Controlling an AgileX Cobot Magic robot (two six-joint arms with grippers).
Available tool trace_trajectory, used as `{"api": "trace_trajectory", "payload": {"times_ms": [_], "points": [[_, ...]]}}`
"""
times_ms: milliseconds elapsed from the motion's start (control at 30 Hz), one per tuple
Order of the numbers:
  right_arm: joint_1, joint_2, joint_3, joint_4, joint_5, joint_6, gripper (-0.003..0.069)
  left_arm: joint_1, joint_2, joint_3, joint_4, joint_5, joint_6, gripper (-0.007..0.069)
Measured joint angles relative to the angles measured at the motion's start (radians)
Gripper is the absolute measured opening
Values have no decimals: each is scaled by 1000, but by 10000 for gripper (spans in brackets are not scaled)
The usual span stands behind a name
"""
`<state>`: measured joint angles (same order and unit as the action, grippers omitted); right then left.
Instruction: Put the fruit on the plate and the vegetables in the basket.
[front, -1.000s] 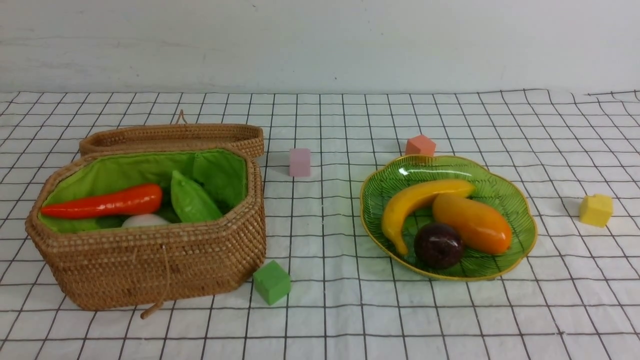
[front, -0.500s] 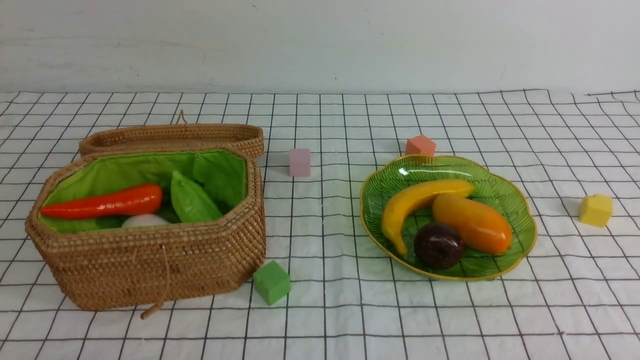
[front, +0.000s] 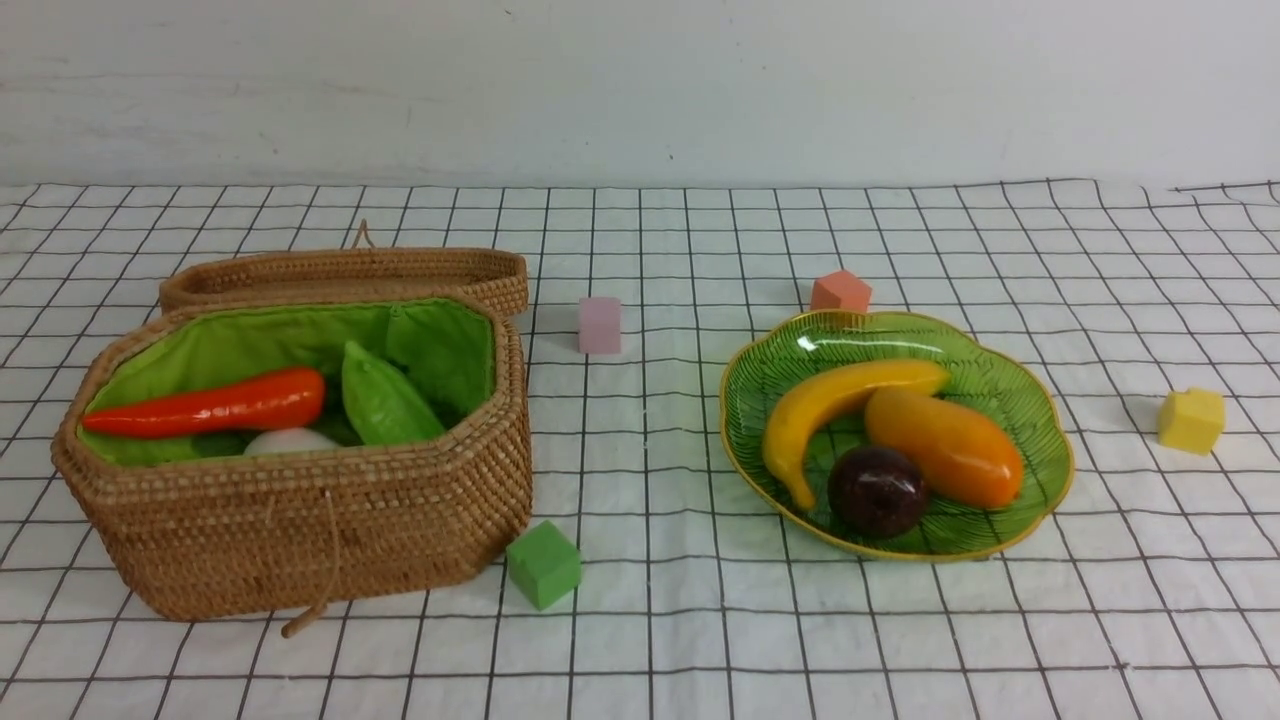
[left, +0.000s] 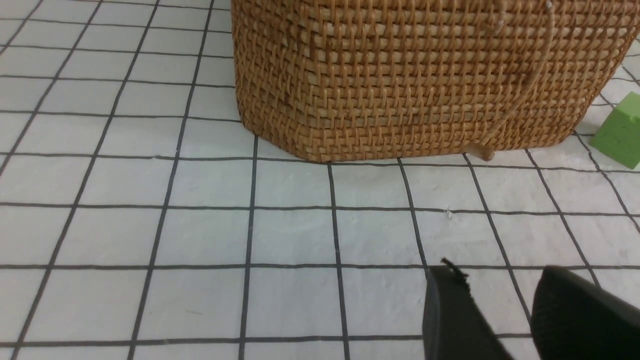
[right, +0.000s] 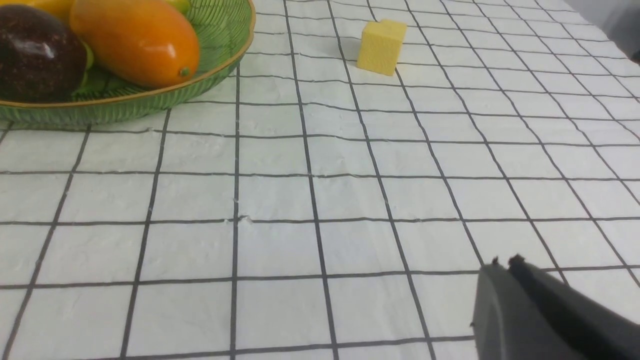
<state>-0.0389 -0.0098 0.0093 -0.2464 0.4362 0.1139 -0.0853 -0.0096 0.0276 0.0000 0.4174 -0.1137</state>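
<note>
The green plate (front: 1010, 385) with the gold rim holds the fruit: a yellow banana (front: 820, 405), an orange mango (front: 945, 445) and a dark purple mangosteen (front: 878, 490). The open wicker basket (front: 300, 520) holds the vegetables: a red chili pepper, a white radish (front: 290, 441) and a bright green bitter melon (front: 385, 398). Neither arm shows in the front view. My left gripper (left: 495, 272) hovers open and empty over the cloth near the basket's wall (left: 410, 75). My right gripper (right: 505, 262) is shut and empty, apart from the plate (right: 150, 100).
The basket's lid (front: 345, 275) lies behind it. Foam cubes sit on the checked cloth: green (front: 543, 565) by the basket's front corner, pink (front: 599, 325) at mid-table, orange (front: 840, 291) behind the plate, yellow (front: 1191, 420) at the right.
</note>
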Motion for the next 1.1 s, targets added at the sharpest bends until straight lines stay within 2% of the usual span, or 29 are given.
{"api": "trace_trajectory", "payload": {"times_ms": [1100], "points": [[-1,0,0,0,1,-1,60,0,0,0,0,0,0,239]]}}
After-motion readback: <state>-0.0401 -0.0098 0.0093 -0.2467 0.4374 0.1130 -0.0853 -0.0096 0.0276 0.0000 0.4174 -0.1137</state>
